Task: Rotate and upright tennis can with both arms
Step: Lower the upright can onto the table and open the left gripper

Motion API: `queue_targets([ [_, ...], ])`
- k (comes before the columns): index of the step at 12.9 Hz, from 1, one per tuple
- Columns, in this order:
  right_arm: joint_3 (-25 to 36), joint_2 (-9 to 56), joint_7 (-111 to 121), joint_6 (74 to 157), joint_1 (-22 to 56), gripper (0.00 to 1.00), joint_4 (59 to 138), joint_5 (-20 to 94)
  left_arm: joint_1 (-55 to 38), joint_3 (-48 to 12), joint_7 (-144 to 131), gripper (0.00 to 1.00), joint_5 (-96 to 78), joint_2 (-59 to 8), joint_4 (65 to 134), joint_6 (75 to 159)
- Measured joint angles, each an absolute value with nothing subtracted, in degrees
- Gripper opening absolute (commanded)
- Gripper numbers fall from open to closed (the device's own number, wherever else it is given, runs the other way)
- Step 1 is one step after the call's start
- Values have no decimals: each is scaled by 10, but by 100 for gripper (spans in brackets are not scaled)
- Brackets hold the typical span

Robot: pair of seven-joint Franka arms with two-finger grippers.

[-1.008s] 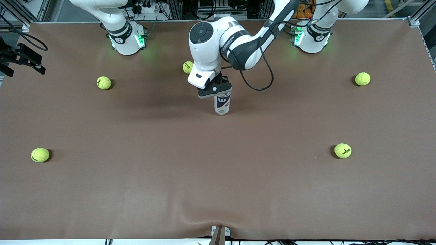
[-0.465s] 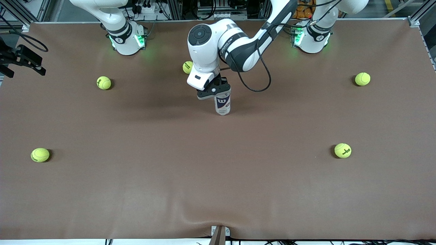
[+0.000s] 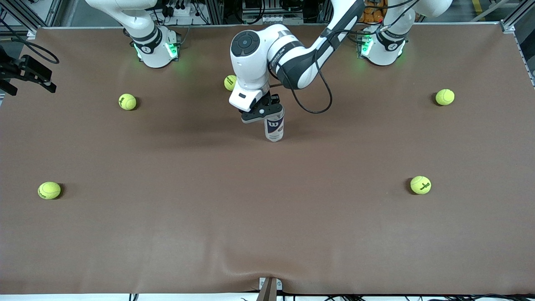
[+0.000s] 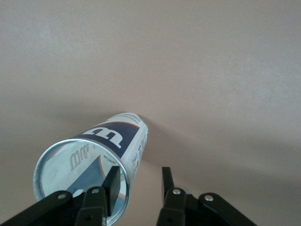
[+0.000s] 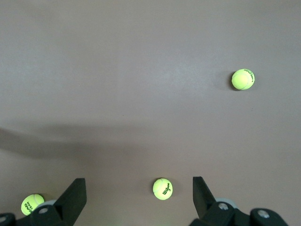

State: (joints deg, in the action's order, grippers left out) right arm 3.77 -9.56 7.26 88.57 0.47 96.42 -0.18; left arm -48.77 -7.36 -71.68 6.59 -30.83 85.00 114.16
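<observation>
The tennis can (image 3: 274, 128) stands upright mid-bench. The left pincer (image 4: 139, 181) straddles its rim, one finger inside, fingers apart. The right pincer (image 5: 139, 195) waits, spread wide, above the bench.

I see a brown tabletop (image 3: 267, 217) filling nearly my whole front view, lit evenly, with a slight wrinkle at its nearest edge by a small metal bracket (image 3: 270, 286). Aluminium framing (image 3: 513, 23) and dark cables (image 3: 250, 8) line the top edge.
</observation>
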Motion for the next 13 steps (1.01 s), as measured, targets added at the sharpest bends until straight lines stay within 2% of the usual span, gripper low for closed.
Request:
queue_targets([
  [1, 38, -96, 73, 886, 5, 100, 964, -2, -488, -74, -717, 100, 66, -308, 847, 1142],
  [8, 38, -96, 73, 886, 5, 100, 965, -2, -481, -67, -717, 100, 66, -270, 832, 1141],
  [13, 38, -95, 73, 886, 5, 100, 965, -2, -435, -63, -716, 100, 66, -245, 832, 1139],
])
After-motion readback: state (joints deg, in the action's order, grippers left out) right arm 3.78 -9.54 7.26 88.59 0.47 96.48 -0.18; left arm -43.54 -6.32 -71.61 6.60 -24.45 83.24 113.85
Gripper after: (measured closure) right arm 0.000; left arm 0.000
